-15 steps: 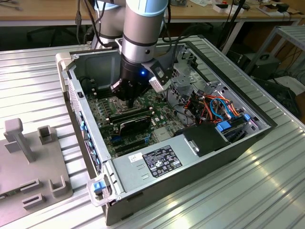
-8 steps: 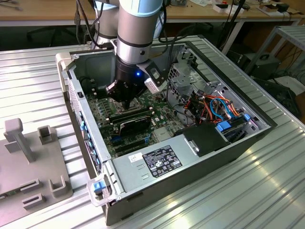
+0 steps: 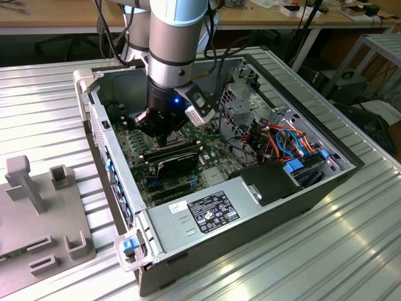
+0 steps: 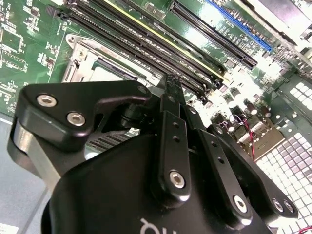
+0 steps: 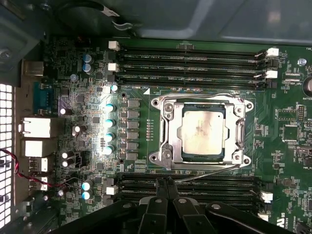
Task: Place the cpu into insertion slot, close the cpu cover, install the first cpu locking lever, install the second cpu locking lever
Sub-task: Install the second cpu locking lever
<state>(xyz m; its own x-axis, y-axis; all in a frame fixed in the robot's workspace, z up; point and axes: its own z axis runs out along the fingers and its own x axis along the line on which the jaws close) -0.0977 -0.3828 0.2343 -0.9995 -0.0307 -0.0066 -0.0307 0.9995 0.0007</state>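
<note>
Grey steel computer case point(image 3: 188, 241): lies open on the ribbed metal table point(image 3: 50, 100), centre of the exterior view, holding a green motherboard point(image 5: 73, 73).
Square black insertion slot point(image 5: 161, 146): centre-right of the first wrist view, between black memory slots point(image 5: 190, 63).
Matte silver cpu point(image 5: 202, 131): seated in it, top smudged.
Silver cpu cover point(image 5: 239, 132): frame closed around the chip.
Black gripper point(image 5: 167, 187): jaws pressed together, holding nothing, just beside the socket.

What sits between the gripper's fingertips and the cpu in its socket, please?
In the first wrist view, the edge of the socket's metal frame and a thin wire locking lever lie between the gripper and the cpu.
</note>
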